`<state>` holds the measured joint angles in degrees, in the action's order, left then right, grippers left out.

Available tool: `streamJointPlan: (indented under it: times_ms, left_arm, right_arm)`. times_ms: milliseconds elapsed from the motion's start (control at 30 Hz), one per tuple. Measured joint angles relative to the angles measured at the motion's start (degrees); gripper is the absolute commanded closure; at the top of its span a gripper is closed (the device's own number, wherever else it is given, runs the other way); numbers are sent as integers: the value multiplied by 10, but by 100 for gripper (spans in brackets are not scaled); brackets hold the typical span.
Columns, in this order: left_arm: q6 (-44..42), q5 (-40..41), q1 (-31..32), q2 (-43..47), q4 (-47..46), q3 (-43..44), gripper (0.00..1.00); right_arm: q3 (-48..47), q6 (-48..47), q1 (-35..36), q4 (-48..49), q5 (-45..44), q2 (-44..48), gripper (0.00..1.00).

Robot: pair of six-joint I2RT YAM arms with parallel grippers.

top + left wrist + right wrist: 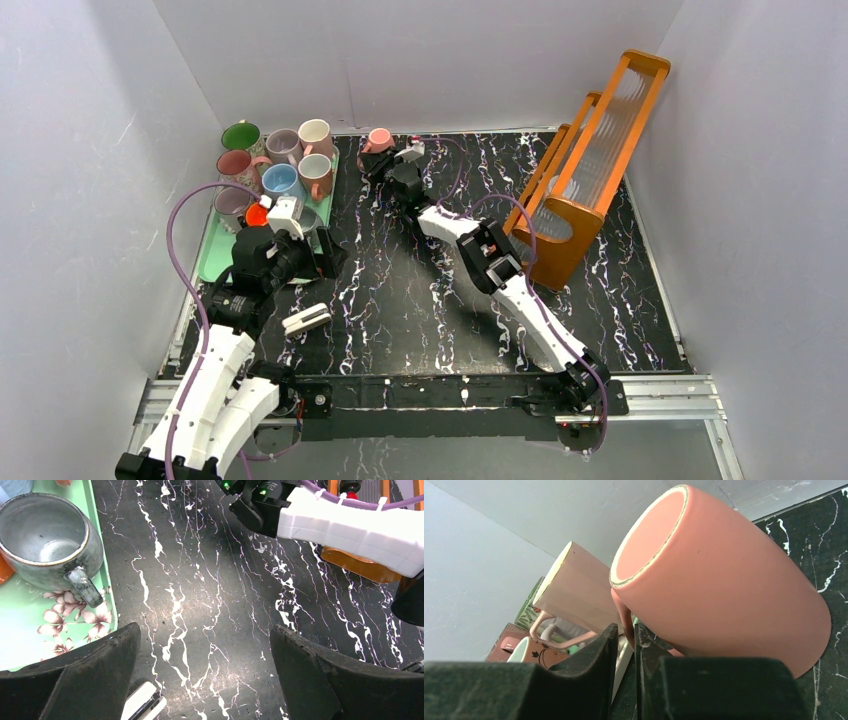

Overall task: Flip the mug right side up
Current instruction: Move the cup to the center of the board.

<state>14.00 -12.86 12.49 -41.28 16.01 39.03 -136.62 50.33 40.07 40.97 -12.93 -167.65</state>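
Observation:
The pink mug (378,138) stands at the back of the black marble table, just right of the tray, with its flat unglazed base end up. In the right wrist view the pink mug (724,580) fills the frame, tilted, base ring toward the camera. My right gripper (386,160) reaches to it; its fingers (596,650) are nearly closed, with the mug's handle (623,612) between them but not yet pinched. My left gripper (322,256) hangs open and empty over bare table beside the tray; its jaws stand wide apart in the left wrist view (202,630).
A green floral tray (212,262) at the left holds several upright mugs, including a grey one (45,540). An orange rack (590,170) stands at the back right. A small white object (307,320) lies near the left arm. White walls surround the table.

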Motion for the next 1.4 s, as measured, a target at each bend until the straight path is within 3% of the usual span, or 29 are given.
streamJointPlan:
  times_ms: [133,167,333,467,1033,1400]
  left_arm:
    - [0,0,0,4,3,0,2]
    - [-1,0,0,6,5,0,2]
    - [-1,0,0,6,6,0,2]
    - [-1,0,0,6,8,0,2]
    - [-5,49,0,25,14,0,2]
    - [-7,101,0,29,23,0,2]
  right_arm:
    - [-20,-3,0,18,-2,-23,75]
    - [-24,-4,0,38,-3,-32,84]
    - [-24,-18,0,47,-4,-32,98]
    - [9,-32,-3,89,10,-25,99]
    - [504,-52,0,230,146,255,99]
    - [719,-76,49,234,188,413,99]
